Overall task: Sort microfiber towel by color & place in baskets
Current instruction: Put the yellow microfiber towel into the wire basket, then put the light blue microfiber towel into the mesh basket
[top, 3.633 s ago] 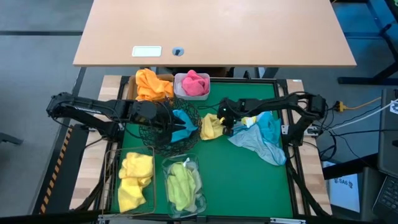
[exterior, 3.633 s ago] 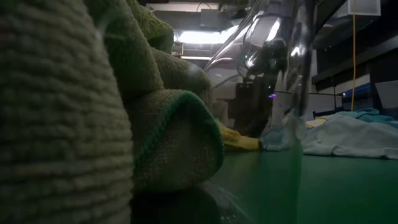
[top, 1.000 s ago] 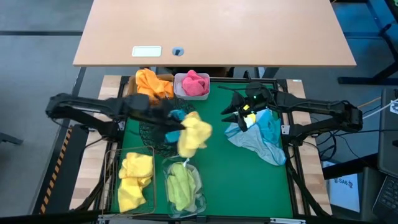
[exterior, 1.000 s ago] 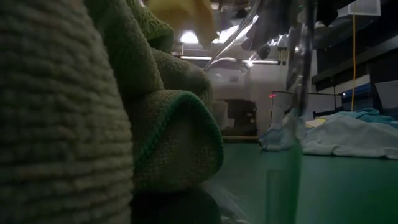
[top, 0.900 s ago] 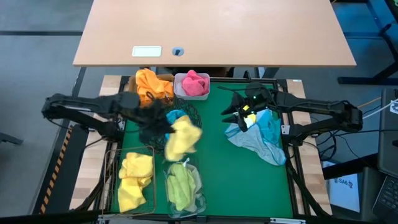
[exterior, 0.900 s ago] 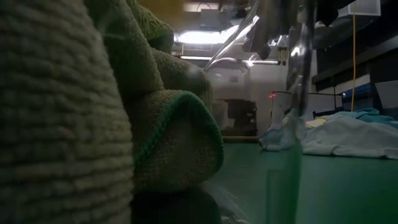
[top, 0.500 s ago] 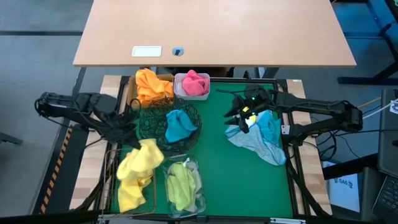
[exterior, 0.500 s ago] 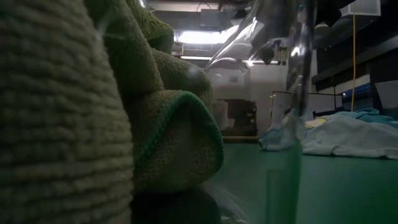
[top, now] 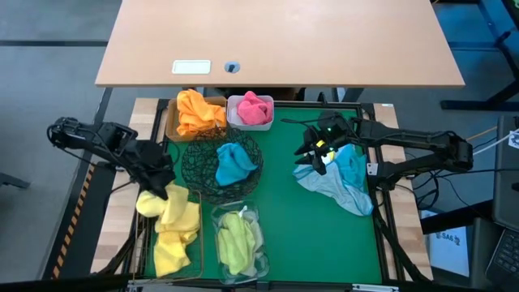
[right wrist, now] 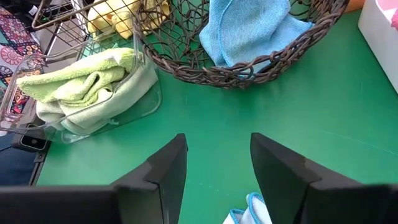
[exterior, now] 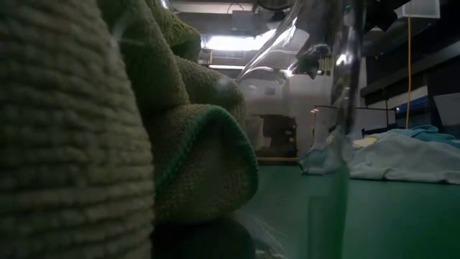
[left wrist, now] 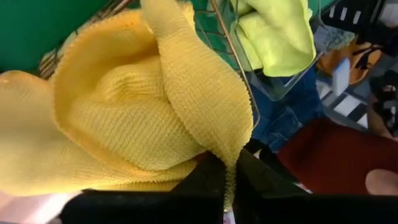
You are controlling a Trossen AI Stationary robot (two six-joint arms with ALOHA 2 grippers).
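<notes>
Gripping fuzzy yellow microfiber towel (left wrist: 149,118), left hand (top: 156,180) sits clamped on its fold — over rectangular wire basket (top: 146,235) at surface's near-left, where more yellow cloth (top: 174,239) lies. Right hand (top: 318,154) hovers with fingers spread, holding nothing, above light blue towels (top: 345,182) heaped on green surface (top: 284,219). One teal towel (top: 233,162) in round black wire-mesh bowl (top: 195,166) — pale olive-green towel (right wrist: 87,81) in clear plastic tub (right wrist: 112,115).

High view: looks straight down, whole green table (top: 284,219) in frame.
Low view: at table height, very near the green towels (exterior: 180,144).
Left wrist view: close above a yellow towel (left wrist: 149,112).
Right wrist view: shares the black mesh bowl (right wrist: 249,68) with the high view.
</notes>
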